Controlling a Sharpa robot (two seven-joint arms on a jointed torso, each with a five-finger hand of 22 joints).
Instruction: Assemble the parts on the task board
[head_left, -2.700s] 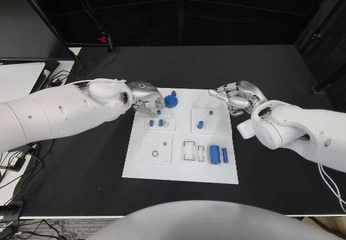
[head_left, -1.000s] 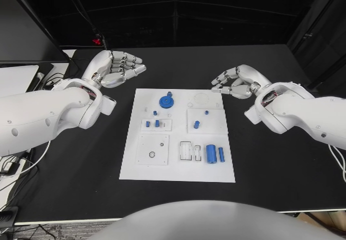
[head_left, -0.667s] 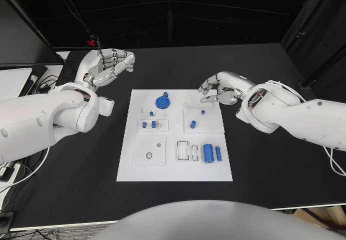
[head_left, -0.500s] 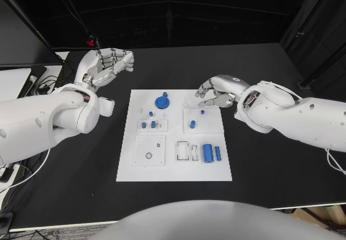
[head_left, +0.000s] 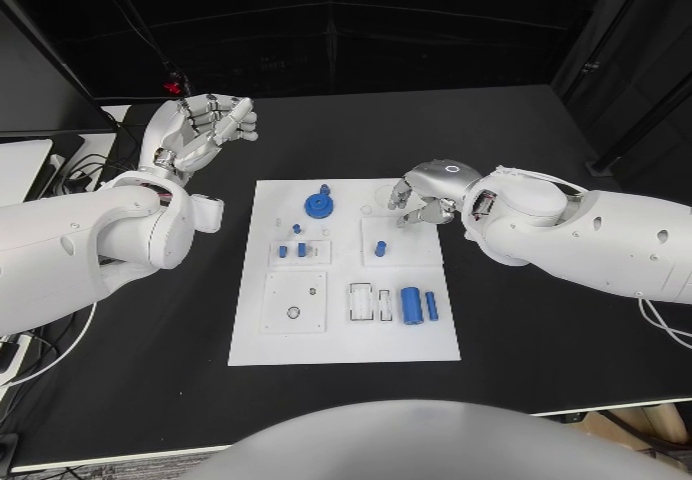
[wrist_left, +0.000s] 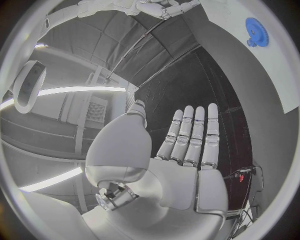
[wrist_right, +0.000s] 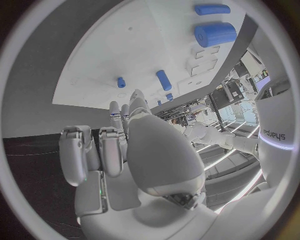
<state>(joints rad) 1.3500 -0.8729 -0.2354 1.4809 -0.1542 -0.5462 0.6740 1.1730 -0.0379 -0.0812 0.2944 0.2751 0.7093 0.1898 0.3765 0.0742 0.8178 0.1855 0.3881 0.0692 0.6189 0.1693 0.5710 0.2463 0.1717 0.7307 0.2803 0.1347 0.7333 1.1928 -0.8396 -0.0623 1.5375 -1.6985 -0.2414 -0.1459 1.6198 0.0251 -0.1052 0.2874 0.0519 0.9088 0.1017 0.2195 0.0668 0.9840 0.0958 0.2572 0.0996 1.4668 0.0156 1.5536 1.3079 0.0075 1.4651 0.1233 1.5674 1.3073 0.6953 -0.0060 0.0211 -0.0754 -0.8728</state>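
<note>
1. Black tabletop (head_left: 548, 330) carrying the white task board (head_left: 346, 345), blue parts (head_left: 411, 304) lying on it.
2. Left robot hand (head_left: 202, 125) raised beyond the board's far left corner, spread, empty.
3. Right robot hand (head_left: 430, 195) curled over the board's far right corner; grasp hard to make out.

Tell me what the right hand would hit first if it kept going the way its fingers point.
Probably the task board itself, near its far right corner: the right hand hovers there, fingers curled down. How high it hangs is unclear.
</note>
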